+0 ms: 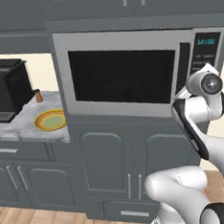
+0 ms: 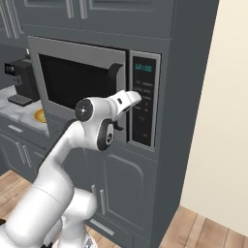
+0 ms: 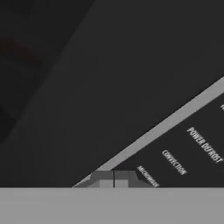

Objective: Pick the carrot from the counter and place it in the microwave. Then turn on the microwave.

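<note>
Now the clenched, empty two-finger gripper point(image 3: 113, 183) hovers at the stainless-steel microwave's point(image 1: 125, 74) black side keypad point(image 2: 144, 104); its stiff flat buttons likely want one firm fingertip press

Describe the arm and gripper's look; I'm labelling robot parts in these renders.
The arm is glossy white with rounded links, dark grey joint bands and round grey end caps. No cables or markings show. The gripper has two small dark grey finger tips.

The left base view looks forward from behind the arm at the microwave point(image 1: 125, 74) and the counter point(image 1: 26, 122) to its left. The right base view shares the microwave, angled toward its keypad point(image 2: 144, 104). The hand view sits very near the keypad.
</note>
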